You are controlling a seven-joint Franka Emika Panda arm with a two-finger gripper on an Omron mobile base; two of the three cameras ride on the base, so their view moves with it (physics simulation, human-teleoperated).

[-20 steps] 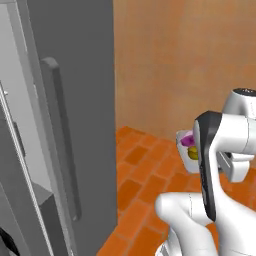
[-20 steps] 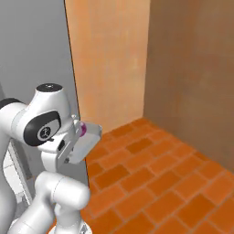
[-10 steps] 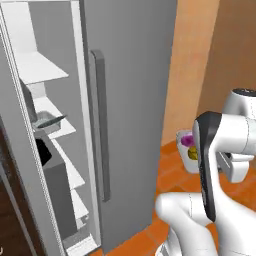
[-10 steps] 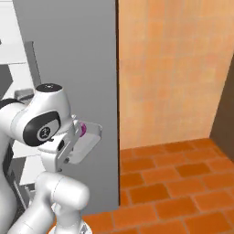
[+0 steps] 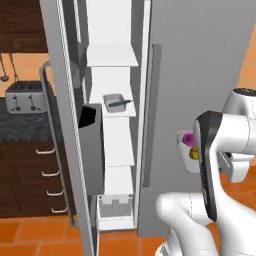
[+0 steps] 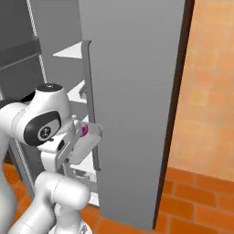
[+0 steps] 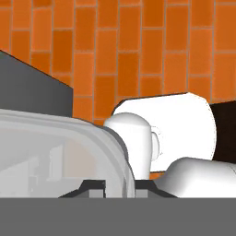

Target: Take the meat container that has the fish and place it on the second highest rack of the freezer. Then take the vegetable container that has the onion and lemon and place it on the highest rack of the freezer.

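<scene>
Pinching the vegetable container (image 7: 69,152) by its rim, the gripper (image 7: 119,185) holds it right of the open freezer (image 5: 115,125).

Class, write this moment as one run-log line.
stage: second tray in transit | held: vegetable tray with onion, lemon | jaws: shut on tray | fish tray: on freezer rack | door: open

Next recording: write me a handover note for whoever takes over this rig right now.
Claw: shut on the rim of the shallow white vegetable container, carried beside the arm in front of the closed grey fridge door.
In it: round purple onion and yellow lemon.
Done: the grey metal meat container with the slim fish sits on the second-highest white freezer rack.
Left: lift the carried tray onto the highest rack, then release.
</scene>
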